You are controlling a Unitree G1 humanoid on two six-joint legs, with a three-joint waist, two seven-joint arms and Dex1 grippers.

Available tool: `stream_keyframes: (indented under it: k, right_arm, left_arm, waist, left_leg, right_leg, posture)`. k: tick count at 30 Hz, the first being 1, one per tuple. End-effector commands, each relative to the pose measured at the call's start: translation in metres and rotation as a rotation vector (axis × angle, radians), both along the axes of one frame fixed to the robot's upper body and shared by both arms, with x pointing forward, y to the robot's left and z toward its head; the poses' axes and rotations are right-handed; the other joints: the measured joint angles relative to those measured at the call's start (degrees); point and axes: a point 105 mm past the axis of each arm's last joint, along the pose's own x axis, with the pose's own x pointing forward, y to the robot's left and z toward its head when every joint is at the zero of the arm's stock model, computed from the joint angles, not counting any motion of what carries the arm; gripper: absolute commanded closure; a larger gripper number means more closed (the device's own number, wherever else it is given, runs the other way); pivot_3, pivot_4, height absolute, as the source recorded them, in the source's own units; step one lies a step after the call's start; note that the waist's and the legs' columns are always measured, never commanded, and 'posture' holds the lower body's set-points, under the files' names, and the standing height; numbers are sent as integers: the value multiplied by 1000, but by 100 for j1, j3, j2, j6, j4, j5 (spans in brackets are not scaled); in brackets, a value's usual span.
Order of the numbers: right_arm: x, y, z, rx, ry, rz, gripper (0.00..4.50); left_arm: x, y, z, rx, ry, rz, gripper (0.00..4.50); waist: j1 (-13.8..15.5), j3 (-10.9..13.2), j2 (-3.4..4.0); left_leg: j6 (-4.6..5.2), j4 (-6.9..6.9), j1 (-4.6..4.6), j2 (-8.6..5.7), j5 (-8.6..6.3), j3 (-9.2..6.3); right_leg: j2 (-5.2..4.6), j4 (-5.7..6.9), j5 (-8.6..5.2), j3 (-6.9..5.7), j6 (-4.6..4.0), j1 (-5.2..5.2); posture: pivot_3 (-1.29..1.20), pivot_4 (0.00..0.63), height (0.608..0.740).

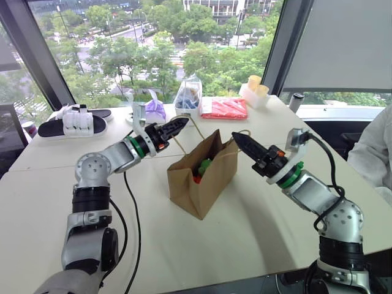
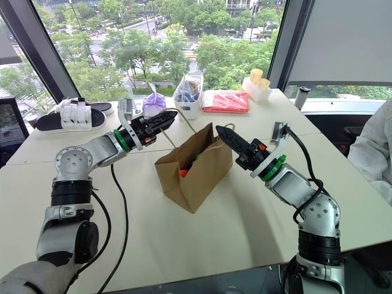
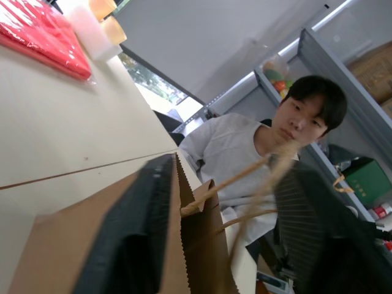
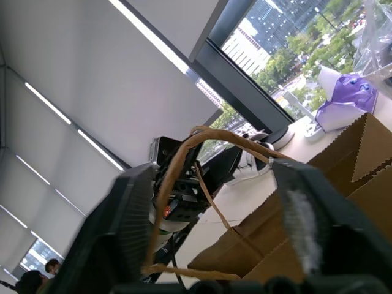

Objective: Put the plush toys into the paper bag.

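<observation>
left gripper [image 1: 179,124]: fingers apart | right gripper [image 1: 241,142]: fingers apart | both raised

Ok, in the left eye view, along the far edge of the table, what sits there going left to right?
Black-and-white slipper → purple pouch → clear plastic bag of items → red packet → yellow-topped cups → dark cylinder.

2 plush toys [image 1: 201,169] sit inside the upright paper bag [image 1: 202,184].

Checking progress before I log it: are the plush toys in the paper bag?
In: green and orange plush show inside the upright paper bag.
</observation>
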Motion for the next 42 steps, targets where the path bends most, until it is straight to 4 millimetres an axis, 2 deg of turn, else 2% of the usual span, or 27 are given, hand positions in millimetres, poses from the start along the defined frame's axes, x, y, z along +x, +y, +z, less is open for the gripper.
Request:
stream_keyframes:
  k: [1,5,11,13,15,16,17,18,21,22,24,25,27,33,42]
  right_arm:
    - [-12,-3,13,14,-80,31,0]
    - [-33,-3,21,40,-145,99,0]
    - [-53,-17,14,5,-138,69,0]
    - [-57,-19,2,-42,-100,58,0]
    - [-56,-18,-20,-152,-35,27,0]
    - [-56,-18,-28,-193,-14,19,521]
    - [-54,-15,-38,-243,3,9,805]
    - [-51,-11,-45,-285,12,9,1271]
    - [-46,2,-55,-345,6,32,2833]
    - [-46,7,-58,-369,-4,45,3201]
    - [-50,27,-62,-413,-38,129,4257]
    - [-54,37,-64,-432,-53,181,4436]
    - [-54,47,-65,-459,-65,207,4436]
    - [-46,54,-68,-472,-65,196,4436]
    - [-42,66,-64,-444,-78,201,4436]
  left_arm:
    - [-7,7,22,-36,-89,0,38]
    - [-4,15,21,-9,-98,53,38]
    - [-21,52,15,12,-105,101,38]
    - [-31,60,10,36,-103,97,38]
    - [-43,67,0,87,-108,96,38]
    - [-47,69,-3,109,-113,95,0]
    - [-54,69,-13,172,-106,84,0]
    - [-63,68,-24,227,-92,54,0]
    - [-81,65,-42,289,-52,-26,0]
    - [-84,64,-46,307,-52,-36,0]
    - [-89,59,-54,353,-62,-54,0]
    - [-92,56,-56,379,-78,-62,0]
    - [-94,51,-58,401,-106,-64,0]
    - [-92,39,-70,477,-163,-59,0]
    - [-98,17,-67,489,-243,-129,0]
  waist:
    - [-7,0,0]
    - [-7,0,0]
    - [-29,-2,-2]
    - [-6,-1,-2]
    - [9,-5,-7]
    - [10,-7,-11]
    - [7,-8,-12]
    - [-11,-8,-12]
    - [-7,-8,-12]
    - [0,-8,-12]
    - [11,-9,-13]
    - [17,-9,-14]
    - [18,-10,-15]
    - [101,-11,-17]
    - [118,-11,-18]
  left_leg:
    - [0,0,0,0,0,0]
    - [0,-1,1,1,0,0]
    - [0,-5,5,5,0,3]
    - [0,-3,4,6,0,3]
    - [0,-1,4,4,0,3]
    - [0,-1,9,4,0,2]
    - [1,-2,9,4,-1,3]
    - [1,-1,8,3,-1,4]
    - [1,-2,11,6,-1,21]
    - [1,-2,11,7,-1,21]
    - [2,-1,11,7,-1,20]
    - [2,-1,11,7,-1,20]
    - [1,-1,12,6,-1,20]
    - [0,-1,11,6,0,21]
    - [0,-1,9,9,-1,22]
  right_leg:
    - [0,-1,0,0,0,0]
    - [0,0,0,0,0,0]
    - [-1,0,0,6,0,-1]
    - [-1,2,0,9,0,-2]
    - [1,0,0,8,0,2]
    - [0,2,0,9,0,6]
    - [2,-1,0,9,0,7]
    - [2,-2,0,9,0,7]
    - [3,0,-1,14,-1,1]
    - [3,-1,-1,14,-1,1]
    - [3,-1,-1,14,-1,5]
    - [3,-1,-1,13,-2,5]
    - [2,-3,-1,13,-2,8]
    - [-1,-5,0,14,-3,6]
    - [-1,-6,0,14,-3,3]
  posture:
    - [0,150,740]
    - [0,150,740]
    - [0,150,740]
    - [0,150,740]
    - [0,150,740]
    - [0,150,740]
    - [0,150,740]
    - [0,150,740]
    - [0,150,740]
    - [0,150,740]
    - [0,150,740]
    - [0,150,740]
    - [0,150,740]
    - [0,150,740]
    - [0,150,740]
